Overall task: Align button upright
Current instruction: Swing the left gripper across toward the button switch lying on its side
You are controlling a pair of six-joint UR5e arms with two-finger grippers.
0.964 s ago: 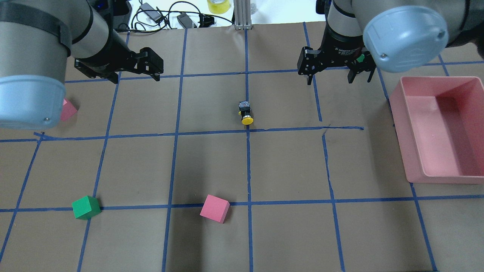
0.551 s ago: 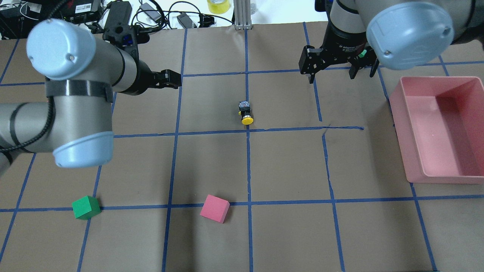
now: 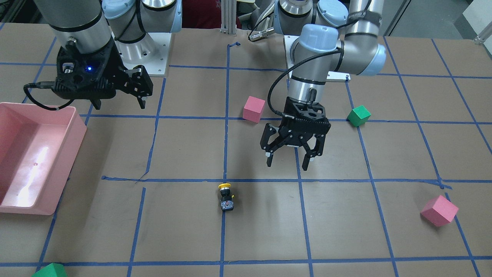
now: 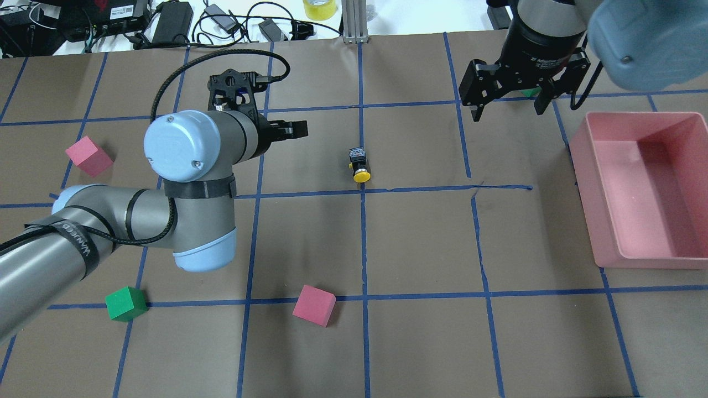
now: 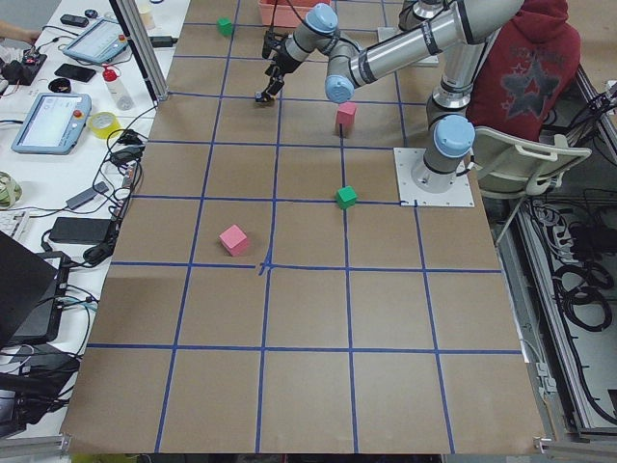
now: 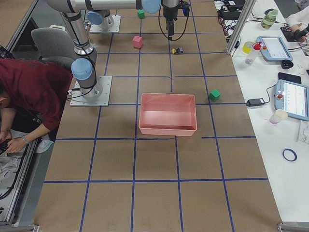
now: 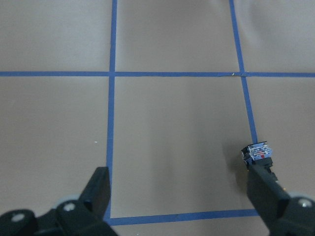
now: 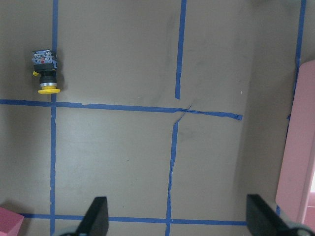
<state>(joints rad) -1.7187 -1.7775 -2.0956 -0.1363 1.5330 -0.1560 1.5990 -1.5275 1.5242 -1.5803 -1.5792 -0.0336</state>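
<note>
The button lies on its side on a blue tape line near the table's middle, yellow cap toward the robot, silvery base away. It also shows in the front view, the left wrist view and the right wrist view. My left gripper is open and empty, pointing down above the table, a short way to the robot's left of the button. Its right finger is high above the table, left of the button. My right gripper is open and empty, far right near the bin.
A pink bin stands at the right edge. Pink cubes sit at the left and near front, a green cube at front left. Another green cube lies at the far side. Cables lie beyond the table's far edge.
My left arm has swung right, bringing its open gripper toward the button. My right gripper has shifted a little to the right. The button has not moved.
</note>
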